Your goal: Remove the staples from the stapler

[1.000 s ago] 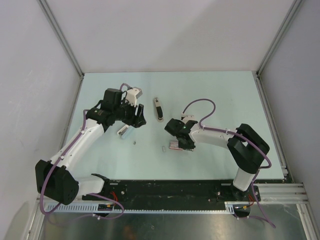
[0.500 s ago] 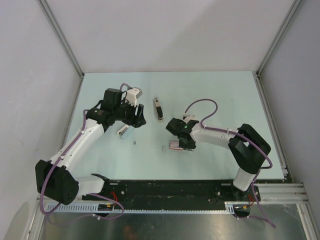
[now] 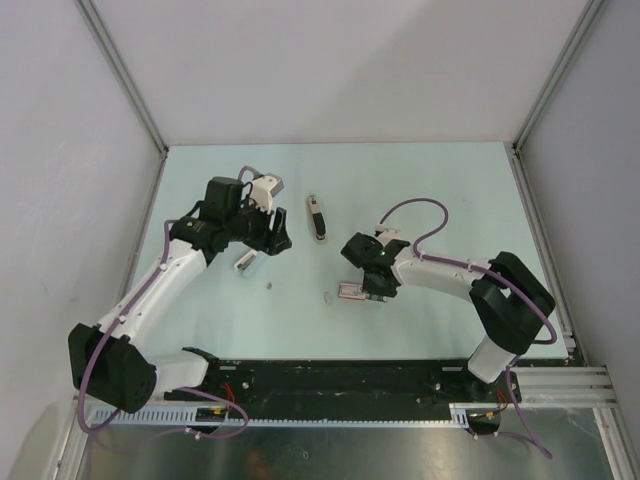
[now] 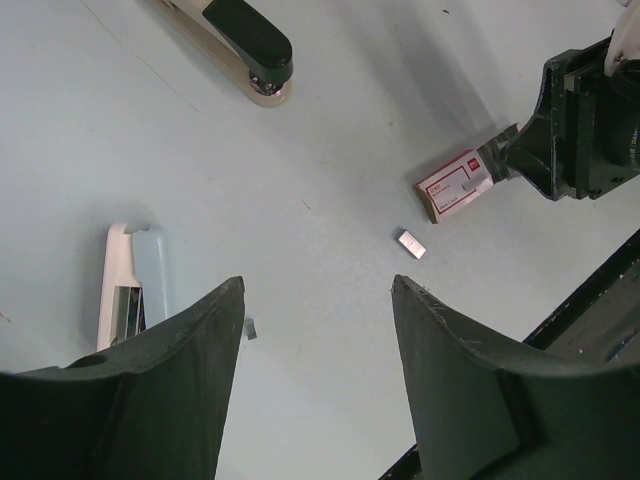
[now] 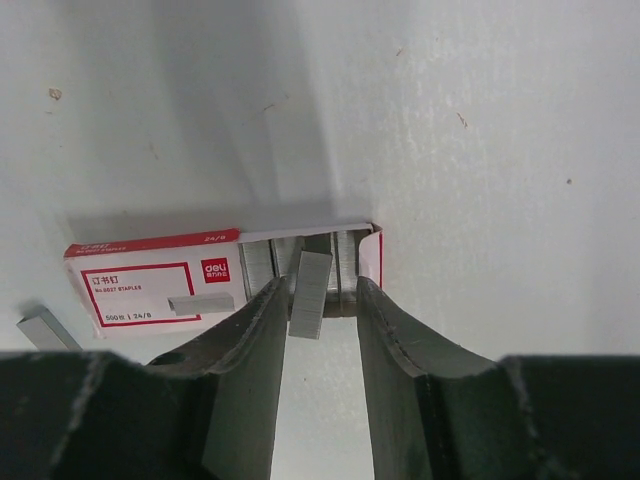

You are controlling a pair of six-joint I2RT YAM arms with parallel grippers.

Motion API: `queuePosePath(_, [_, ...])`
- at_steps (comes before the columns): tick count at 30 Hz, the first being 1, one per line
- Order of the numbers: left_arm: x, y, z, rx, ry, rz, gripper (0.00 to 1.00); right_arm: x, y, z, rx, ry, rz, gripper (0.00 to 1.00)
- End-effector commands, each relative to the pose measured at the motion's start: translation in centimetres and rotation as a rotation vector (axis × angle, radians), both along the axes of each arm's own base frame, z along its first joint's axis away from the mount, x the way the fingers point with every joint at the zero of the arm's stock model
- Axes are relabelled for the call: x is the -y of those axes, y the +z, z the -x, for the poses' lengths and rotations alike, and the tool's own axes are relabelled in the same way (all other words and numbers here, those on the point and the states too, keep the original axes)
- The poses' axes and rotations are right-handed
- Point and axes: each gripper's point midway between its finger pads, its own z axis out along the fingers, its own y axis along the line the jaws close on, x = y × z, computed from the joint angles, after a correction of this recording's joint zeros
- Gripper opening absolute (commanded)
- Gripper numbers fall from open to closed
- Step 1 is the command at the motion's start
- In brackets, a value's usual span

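Staples first: a strip lies slanted across the open mouth of the box. It sits between the fingers of the right hand, which stands slack about it, a gap showing on one side. I take this for the stowing step. Near the box a loose strip lies on the worktop. The blue stapler lies by the left hand, which hangs spread wide and empty. A black stapler lies farther off. Next the right hand should lift clear without dragging the strip out.
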Motion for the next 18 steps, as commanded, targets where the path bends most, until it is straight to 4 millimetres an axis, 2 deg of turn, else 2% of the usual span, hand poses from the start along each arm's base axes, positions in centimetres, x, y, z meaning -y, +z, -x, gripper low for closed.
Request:
queuePosePath(1, [0.11,0.95,0.3,0.051,-0.035,-0.002,0.66,-0.57,0.57,-0.43,0.021,-0.025,-0.048,0.39])
queuePosePath(18, [0.18,0.88,0.25,0.051,-0.041,-0.003,0.65,-0.72,-0.33,-0.13,-0.002,-0.045,-0.043,0.37])
